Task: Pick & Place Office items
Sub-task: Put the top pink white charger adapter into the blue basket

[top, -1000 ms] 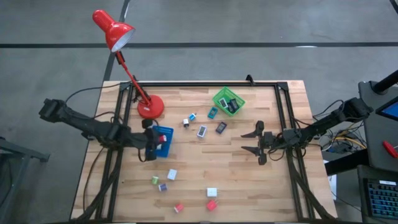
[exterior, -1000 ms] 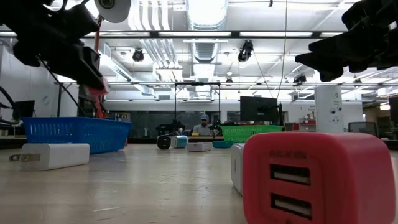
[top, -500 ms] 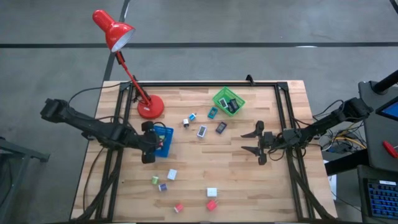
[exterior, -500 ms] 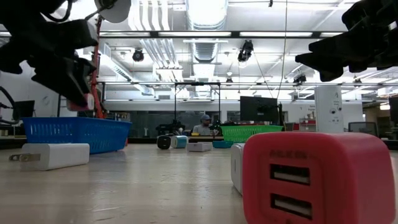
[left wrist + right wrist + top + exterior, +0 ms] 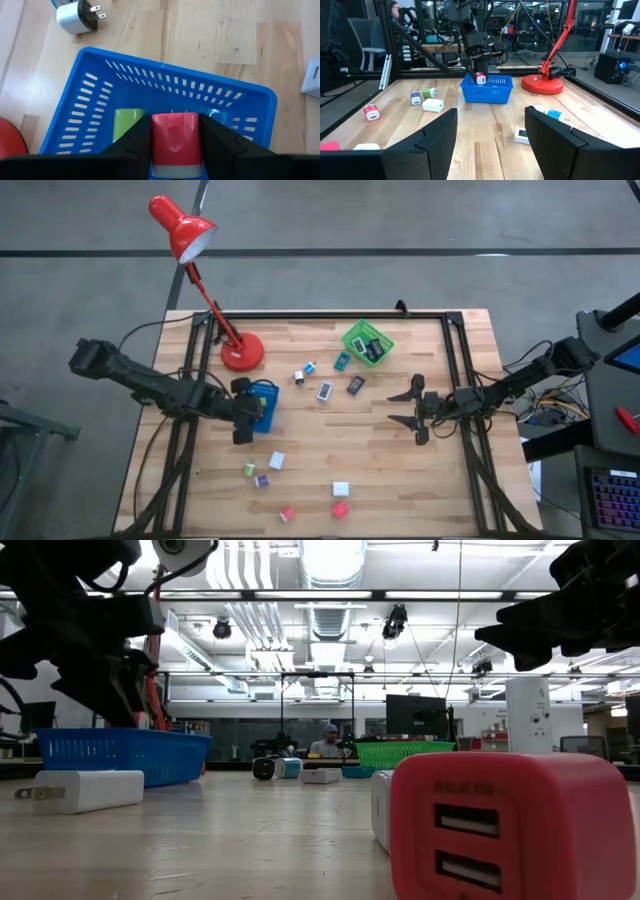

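My left gripper (image 5: pixel 175 150) is clamped on a red charger block (image 5: pixel 175 139), held above the blue basket (image 5: pixel 90 107), where a green block (image 5: pixel 129 124) already lies. My judgement: if I let go while off-centre, the red block could strike the basket wall and tumble onto the table (image 5: pixel 400 470).

My right gripper (image 5: pixel 415 409) waits partly open and empty over the table's right half.

In the overhead view I count one blue basket, one green basket (image 5: pixel 368 342), one red desk lamp (image 5: pixel 183 228), five loose pieces near the green basket and six scattered along the table's near side.
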Controlling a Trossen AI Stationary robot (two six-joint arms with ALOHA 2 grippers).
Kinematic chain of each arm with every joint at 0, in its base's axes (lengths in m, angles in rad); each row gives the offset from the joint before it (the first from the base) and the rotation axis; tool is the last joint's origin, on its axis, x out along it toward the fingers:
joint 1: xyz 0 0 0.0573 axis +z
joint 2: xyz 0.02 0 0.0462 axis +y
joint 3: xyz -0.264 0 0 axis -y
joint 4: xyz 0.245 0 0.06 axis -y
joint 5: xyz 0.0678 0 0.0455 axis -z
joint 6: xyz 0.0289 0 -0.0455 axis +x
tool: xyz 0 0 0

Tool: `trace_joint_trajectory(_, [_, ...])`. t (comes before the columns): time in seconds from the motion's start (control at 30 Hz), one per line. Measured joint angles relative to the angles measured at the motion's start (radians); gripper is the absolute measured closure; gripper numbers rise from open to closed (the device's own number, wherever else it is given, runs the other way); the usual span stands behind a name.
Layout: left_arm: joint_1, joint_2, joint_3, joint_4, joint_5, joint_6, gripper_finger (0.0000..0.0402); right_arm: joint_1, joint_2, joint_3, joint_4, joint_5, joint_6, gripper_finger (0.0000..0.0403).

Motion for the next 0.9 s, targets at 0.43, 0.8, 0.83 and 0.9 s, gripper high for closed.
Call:
trace_joint_trajectory(0.43, [0.009,0.072,0.0,0.028,0.032,0.0,0.0274,0.0,0.0,0.0,0.0,0.0,0.003,0.0179])
trace_joint_trajectory(0.8, [0.013,0.113,0.001,0.055,0.044,0.001,0.0274,0.0,0.0,0.0,0.0,0.0,0.004,0.0179])
trace_joint_trajectory(0.83, [0.014,0.112,0.001,0.055,0.045,0.003,0.0274,0.0,0.0,0.0,0.0,0.0,0.004,0.0179])
trace_joint_trajectory(0.9, [0.014,0.111,0.001,0.054,0.047,0.004,0.0274,0.0,0.0,0.0,0.0,0.0,0.004,0.0179])
